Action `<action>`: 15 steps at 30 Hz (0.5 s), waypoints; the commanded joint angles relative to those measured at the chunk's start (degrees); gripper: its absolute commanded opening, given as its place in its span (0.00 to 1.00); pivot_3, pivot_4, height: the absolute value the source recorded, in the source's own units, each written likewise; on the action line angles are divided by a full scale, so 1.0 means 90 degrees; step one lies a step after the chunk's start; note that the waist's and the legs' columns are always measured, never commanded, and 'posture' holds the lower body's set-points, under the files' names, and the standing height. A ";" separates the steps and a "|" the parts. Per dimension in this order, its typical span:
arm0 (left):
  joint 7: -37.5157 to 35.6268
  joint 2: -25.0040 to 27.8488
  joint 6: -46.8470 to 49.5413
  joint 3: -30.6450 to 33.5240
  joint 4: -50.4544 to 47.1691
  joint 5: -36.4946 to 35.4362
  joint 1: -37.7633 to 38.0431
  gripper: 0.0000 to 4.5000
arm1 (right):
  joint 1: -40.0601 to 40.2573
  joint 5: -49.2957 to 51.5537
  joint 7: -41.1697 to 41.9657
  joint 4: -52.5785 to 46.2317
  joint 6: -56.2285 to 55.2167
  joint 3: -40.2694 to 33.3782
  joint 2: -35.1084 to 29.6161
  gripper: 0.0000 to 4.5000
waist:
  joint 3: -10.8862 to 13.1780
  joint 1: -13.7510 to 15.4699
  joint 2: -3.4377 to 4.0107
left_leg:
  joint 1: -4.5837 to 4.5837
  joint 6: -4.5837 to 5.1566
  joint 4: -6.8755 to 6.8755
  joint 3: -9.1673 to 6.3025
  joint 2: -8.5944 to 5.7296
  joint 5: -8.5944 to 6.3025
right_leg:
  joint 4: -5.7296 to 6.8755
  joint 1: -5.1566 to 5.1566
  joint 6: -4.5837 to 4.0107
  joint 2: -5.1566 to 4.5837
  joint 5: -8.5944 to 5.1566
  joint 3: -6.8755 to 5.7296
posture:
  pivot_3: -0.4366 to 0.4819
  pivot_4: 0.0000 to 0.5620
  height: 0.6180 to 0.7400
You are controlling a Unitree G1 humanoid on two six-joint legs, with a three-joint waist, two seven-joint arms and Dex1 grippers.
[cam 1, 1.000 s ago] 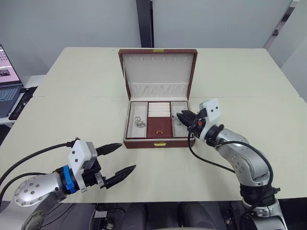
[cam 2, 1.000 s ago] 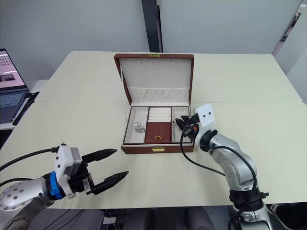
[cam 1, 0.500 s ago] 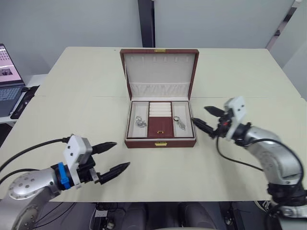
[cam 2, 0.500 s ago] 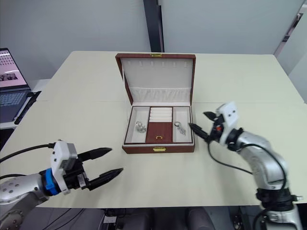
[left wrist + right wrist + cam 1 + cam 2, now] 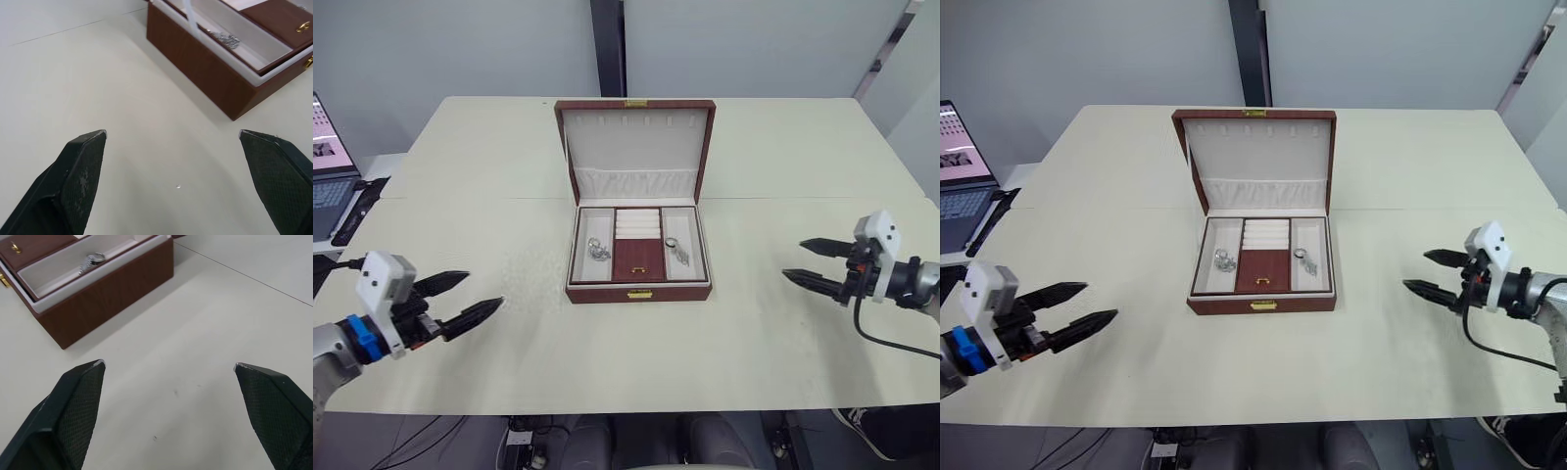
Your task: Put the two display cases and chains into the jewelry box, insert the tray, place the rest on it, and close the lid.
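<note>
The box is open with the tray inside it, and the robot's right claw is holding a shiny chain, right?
Not quite. The box is open with the tray inside, but the right gripper is open and holds nothing. The left eye view shows it off to the side; the silver pieces lie in the tray.

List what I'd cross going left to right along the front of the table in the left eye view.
left gripper → jewelry box, with a chain in its left side compartment and another chain in its right one → right gripper
</note>
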 commanded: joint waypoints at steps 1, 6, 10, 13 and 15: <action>-0.0124 0.0166 -0.0142 0.0366 0.0229 0.0142 -0.0016 1.00 | -0.0175 -0.0124 0.0072 0.0177 -0.0219 -0.0159 -0.0181 0.99 | 0.0000 0.0000 0.0000 | 0.0000 0.0000 0.0000 0.0000 0.0000 0.0000 | 0.0000 0.0000 0.0000 0.0000 0.0000 0.0000 | 0.48 0.27 1.00; -0.0209 0.0214 -0.0161 0.0413 0.0419 0.0236 -0.0097 1.00 | -0.0293 -0.0166 0.0077 0.0275 -0.0285 -0.0131 -0.0166 0.99 | 0.0001 0.0001 0.0001 | -0.0001 0.0000 0.0000 -0.0001 0.0002 0.0000 | 0.0002 -0.0001 0.0000 0.0000 0.0000 0.0001 | 0.48 0.27 1.00; -0.0198 0.0224 -0.0142 0.0386 0.0448 0.0268 -0.0190 1.00 | -0.0321 -0.0167 0.0017 0.0183 -0.0292 -0.0125 -0.0091 0.99 | 0.0001 0.0009 0.0001 | -0.0002 -0.0001 0.0000 -0.0001 0.0001 0.0000 | 0.0001 -0.0001 0.0000 -0.0002 0.0000 0.0002 | 0.48 0.27 1.00; -0.0148 0.0195 -0.0206 0.0255 0.0473 0.0369 -0.0296 1.00 | -0.0373 -0.0118 -0.0132 0.0046 -0.0312 -0.0160 0.0075 0.99 | 0.0001 0.0005 0.0001 | -0.0001 -0.0001 0.0000 -0.0001 0.0002 0.0000 | 0.0002 -0.0001 0.0000 -0.0002 0.0000 0.0002 | 0.48 0.27 1.00; -0.0073 0.0157 -0.0300 0.0096 0.0502 0.0472 -0.0504 1.00 | -0.0403 -0.0125 -0.0238 -0.0066 -0.0283 -0.0118 0.0202 0.99 | 0.0001 0.0005 0.0002 | -0.0001 -0.0001 0.0001 -0.0001 0.0002 0.0000 | 0.0003 -0.0001 0.0000 -0.0002 0.0000 0.0002 | 0.48 0.27 1.00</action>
